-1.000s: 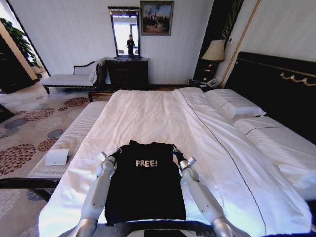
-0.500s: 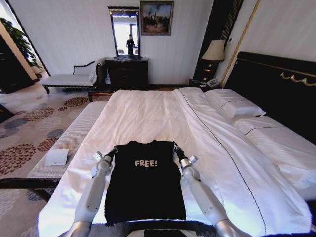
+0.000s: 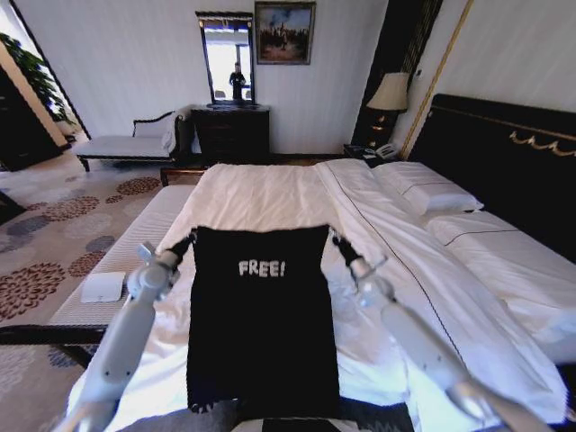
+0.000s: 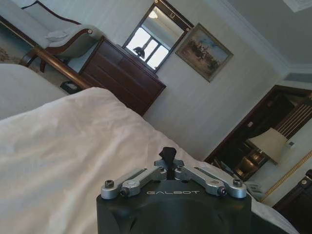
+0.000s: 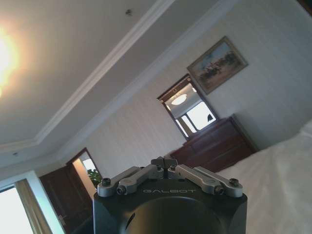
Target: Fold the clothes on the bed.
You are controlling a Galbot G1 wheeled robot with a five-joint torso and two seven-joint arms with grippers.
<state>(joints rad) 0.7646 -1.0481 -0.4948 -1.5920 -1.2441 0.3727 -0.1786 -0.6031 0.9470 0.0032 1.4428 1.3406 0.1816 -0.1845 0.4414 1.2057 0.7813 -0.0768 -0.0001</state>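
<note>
Black cloth is seen once: a single shirt [image 3: 263, 315] printed with "FREE!" is held stretched above the bed [image 3: 270, 193], its top edge lifted well clear of the white sheet and its lower part hanging down toward the near edge of the mattress. Two claws are counted. The left claw [image 3: 186, 241] is clenched on the shirt's upper left corner, and the right claw [image 3: 338, 240] is clenched on the upper right corner. In the left wrist view the left claw [image 4: 167, 155] is seen pinched shut on a small tuft of dark fabric, with the white sheet spread beyond it. In the right wrist view the right claw [image 5: 163, 161] is seen closed and tipped up toward the ceiling. Two pillows [image 3: 427, 191] are laid against the dark headboard [image 3: 504, 153]. One lamp [image 3: 391, 93], one mirror [image 3: 227, 59], one painting [image 3: 285, 32] and one dresser [image 3: 232, 133] are counted along the far wall.

Compared with half a second ago, the shirt has been raised from lying flat on the sheet, and both arms have been spread wider and lifted.
</note>
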